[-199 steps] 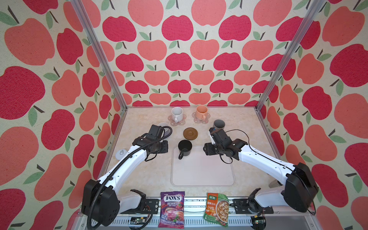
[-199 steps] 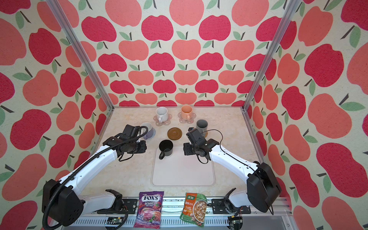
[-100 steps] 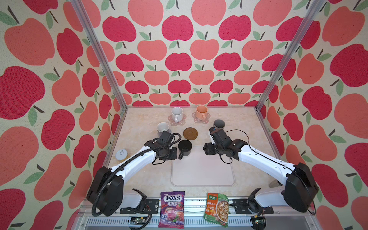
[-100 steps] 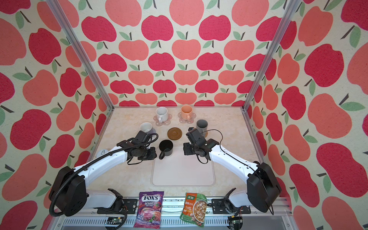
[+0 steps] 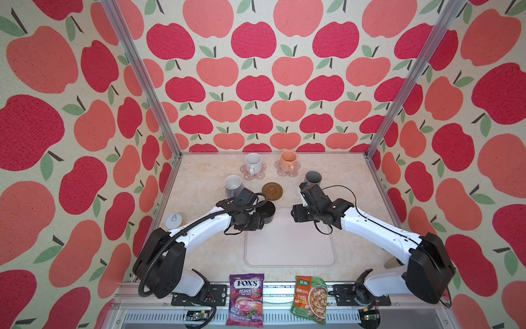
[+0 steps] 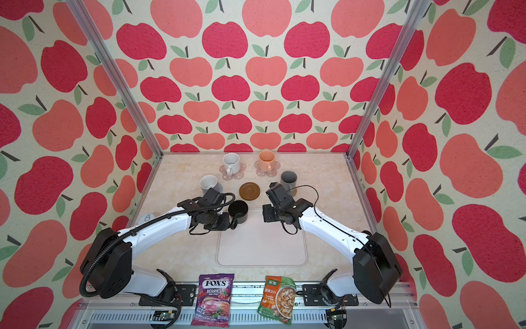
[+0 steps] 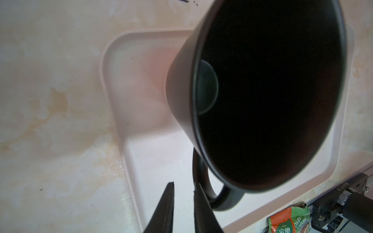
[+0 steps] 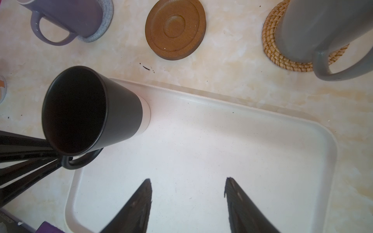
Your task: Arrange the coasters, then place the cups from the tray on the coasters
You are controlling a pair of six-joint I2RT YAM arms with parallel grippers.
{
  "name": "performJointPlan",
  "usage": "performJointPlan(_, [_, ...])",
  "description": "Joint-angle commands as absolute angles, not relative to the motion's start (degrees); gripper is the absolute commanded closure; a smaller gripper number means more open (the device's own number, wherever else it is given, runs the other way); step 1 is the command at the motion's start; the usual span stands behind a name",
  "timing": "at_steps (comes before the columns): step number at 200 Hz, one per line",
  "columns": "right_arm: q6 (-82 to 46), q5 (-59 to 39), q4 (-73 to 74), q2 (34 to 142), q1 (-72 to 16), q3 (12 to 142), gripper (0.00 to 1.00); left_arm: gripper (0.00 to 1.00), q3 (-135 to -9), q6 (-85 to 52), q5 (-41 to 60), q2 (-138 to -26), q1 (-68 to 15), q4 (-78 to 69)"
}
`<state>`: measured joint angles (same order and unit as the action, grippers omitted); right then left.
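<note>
Last mug to fetch, by the look of it. Black mug (image 8: 113, 113) stands upright in a corner of the tray (image 8: 222, 153). The brown coaster (image 8: 175, 28) lies bare on the counter (image 8: 232, 66) just beyond. To do it well: pinch the handle (image 7: 230, 201) squarely, lift straight, keep it level, set it centred. Left tool (image 7: 182, 184) is clenched nearly shut at the handle, one finger (image 7: 201, 211) against it (tray shows through the gap, so I cannot tell if it's truly pinched). Right tool (image 8: 187, 187) is released and wide over the tray, holding nothing.

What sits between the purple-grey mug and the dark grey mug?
The brown round coaster, empty, lies between the purple-grey mug and the dark grey mug. The right wrist view shows it clearly, and both top views too.
</note>
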<state>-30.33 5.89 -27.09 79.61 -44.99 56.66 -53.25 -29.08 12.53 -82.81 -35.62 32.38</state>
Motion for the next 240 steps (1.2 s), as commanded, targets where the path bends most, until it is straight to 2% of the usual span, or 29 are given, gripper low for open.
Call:
performJointPlan(1, [-30.9, 5.2, -27.8, 79.7, -45.4, 57.8, 0.39, 0.79, -55.1, -29.6, 13.2, -84.4, -36.4, 31.5])
performJointPlan(165, [-31.4, 2.5, -26.9, 80.8, -45.6, 56.7, 0.39, 0.81, -60.6, -31.4, 13.7, -90.0, -42.7, 30.3])
performJointPlan(206, [-30.1, 1.0, -25.8, 81.1, -47.1, 56.6, 0.39, 0.82, -63.3, -28.0, 3.1, -85.4, -42.4, 38.2])
performJointPlan(240, [-29.3, 0.9, -26.4, 82.5, -48.4, 57.7, 0.39, 0.81, -65.0, -25.5, -0.7, -79.9, -40.6, 42.9])
